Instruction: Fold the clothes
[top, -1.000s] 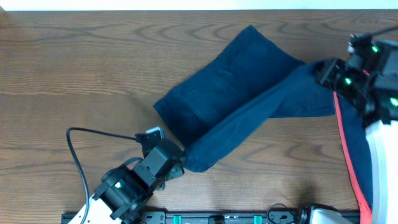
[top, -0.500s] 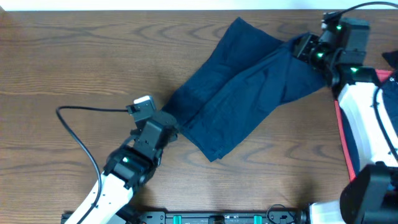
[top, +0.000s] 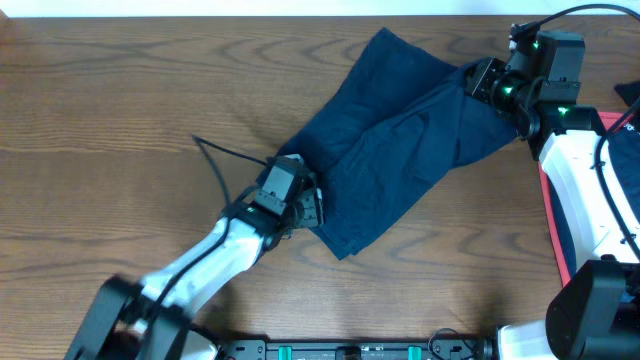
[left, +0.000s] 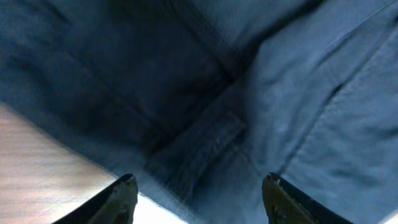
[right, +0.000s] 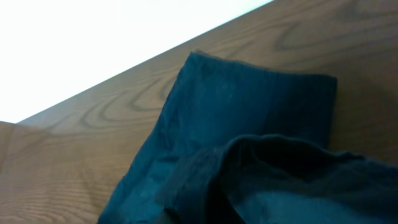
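We judge shorts (top: 390, 150) half-folded, squaring remains | left gripper (top: 305, 205), 7 o'clock, released | right gripper (top: 478, 80), 2 o'clock, clenched on shorts

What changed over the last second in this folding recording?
The left claw let go of the dark navy denim-like shorts and now stands open at their near-left edge. Before that, both claws carried the fabric toward the far side of the brown wooden table. The right claw stays shut on the far-right end.
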